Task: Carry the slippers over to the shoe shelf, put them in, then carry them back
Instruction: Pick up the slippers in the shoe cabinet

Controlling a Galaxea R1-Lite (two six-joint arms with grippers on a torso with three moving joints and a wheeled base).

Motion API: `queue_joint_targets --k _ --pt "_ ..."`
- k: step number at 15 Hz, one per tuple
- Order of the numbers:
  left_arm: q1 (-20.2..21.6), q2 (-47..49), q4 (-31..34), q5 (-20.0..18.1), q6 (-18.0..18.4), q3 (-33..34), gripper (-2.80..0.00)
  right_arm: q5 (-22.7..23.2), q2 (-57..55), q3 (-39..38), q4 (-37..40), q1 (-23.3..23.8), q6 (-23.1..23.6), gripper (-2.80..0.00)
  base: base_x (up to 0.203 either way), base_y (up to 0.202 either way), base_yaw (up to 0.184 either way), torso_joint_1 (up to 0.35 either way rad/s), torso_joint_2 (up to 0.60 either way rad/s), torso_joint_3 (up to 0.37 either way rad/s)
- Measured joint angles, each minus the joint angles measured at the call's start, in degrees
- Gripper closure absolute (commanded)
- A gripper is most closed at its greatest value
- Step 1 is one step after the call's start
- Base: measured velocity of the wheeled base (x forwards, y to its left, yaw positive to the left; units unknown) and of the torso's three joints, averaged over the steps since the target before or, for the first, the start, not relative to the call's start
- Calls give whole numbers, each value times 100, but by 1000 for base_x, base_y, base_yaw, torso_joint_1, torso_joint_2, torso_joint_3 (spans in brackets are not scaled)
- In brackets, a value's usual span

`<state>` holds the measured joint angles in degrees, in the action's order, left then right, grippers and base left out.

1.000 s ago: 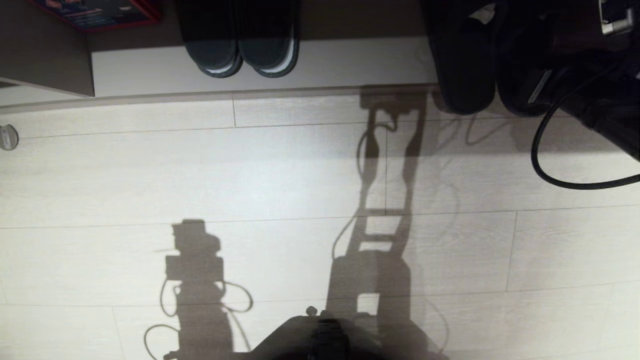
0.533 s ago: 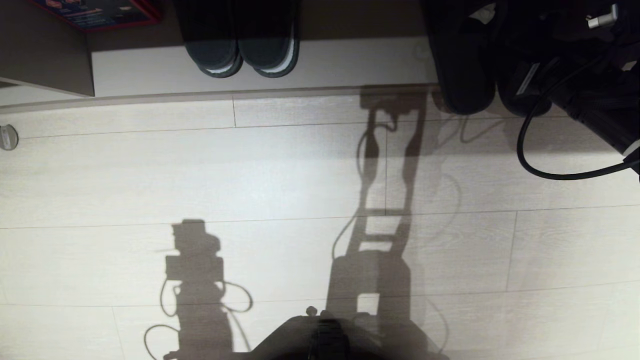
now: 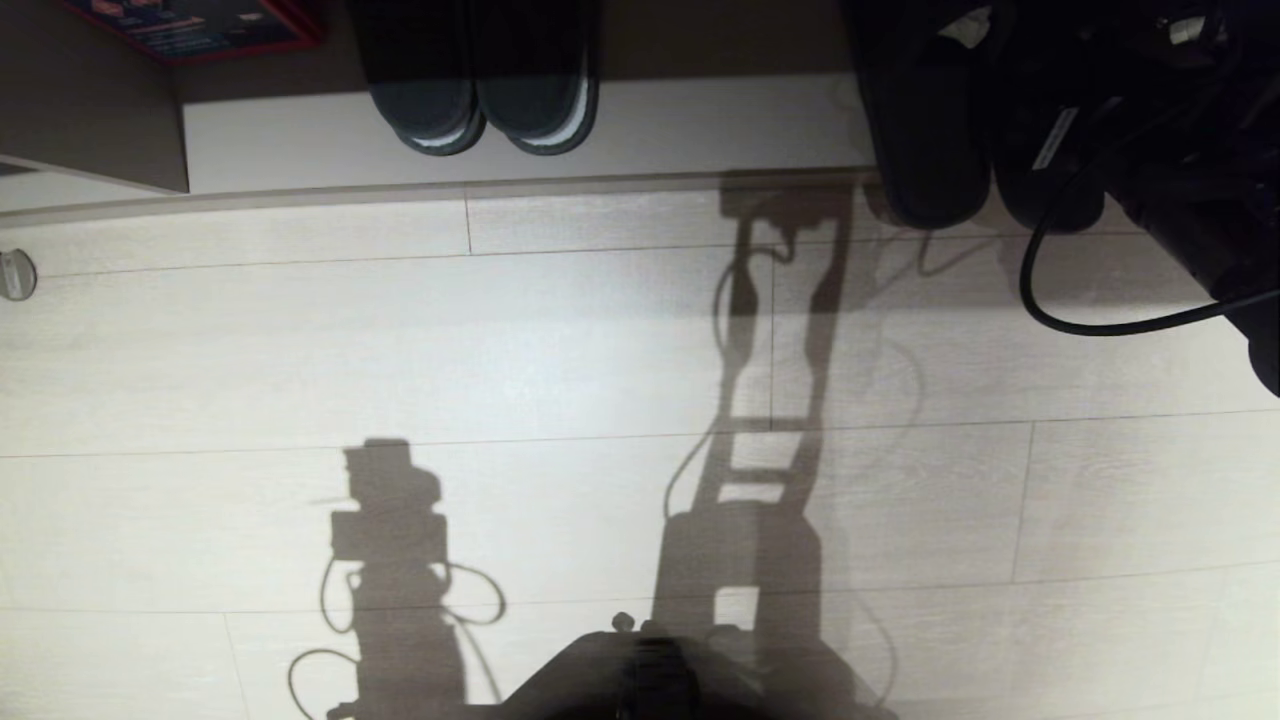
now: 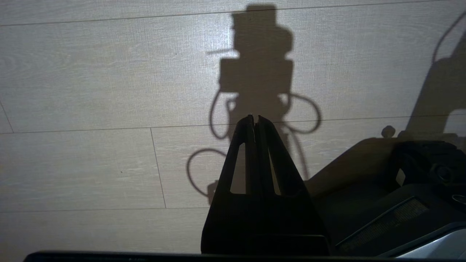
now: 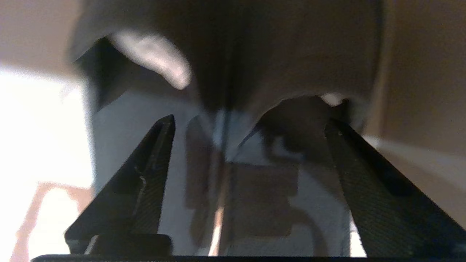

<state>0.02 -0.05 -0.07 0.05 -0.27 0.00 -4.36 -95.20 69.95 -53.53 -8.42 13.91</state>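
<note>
plain grey-brown board is seen at the far left, the divider of the shoe shelf, with its pale base running across the top of the head view. another dark pair with pale sole rims is parked on that base, left of centre. the left gripper hangs over the bare floor, its fingers pressed together and holding nothing. further right, the slippers are seen lying side by side on the shelf base, heels poking over its front edge. at the far right, the right gripper is held just beside them, fingers spread wide with nothing between them. the putting-in looks done; the bringing back is judged to be left.
</note>
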Motion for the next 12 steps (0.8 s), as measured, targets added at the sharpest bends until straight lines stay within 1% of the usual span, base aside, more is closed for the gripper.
queue_joint_targets --k 2,6,12 --pt "0 0 1 3 2 0 0 -46 -148 36 -282 -34 -64 -280 0 0 0 0 0 0" --pt "-2 0 0 2 2 0 0 -135 -456 245 -722 -211 -411 -280 0 0 0 0 0 0" --pt "2 0 2 3 -4 0 0 -148 -1031 701 -1481 -254 -451 -280 0 0 0 0 0 0"
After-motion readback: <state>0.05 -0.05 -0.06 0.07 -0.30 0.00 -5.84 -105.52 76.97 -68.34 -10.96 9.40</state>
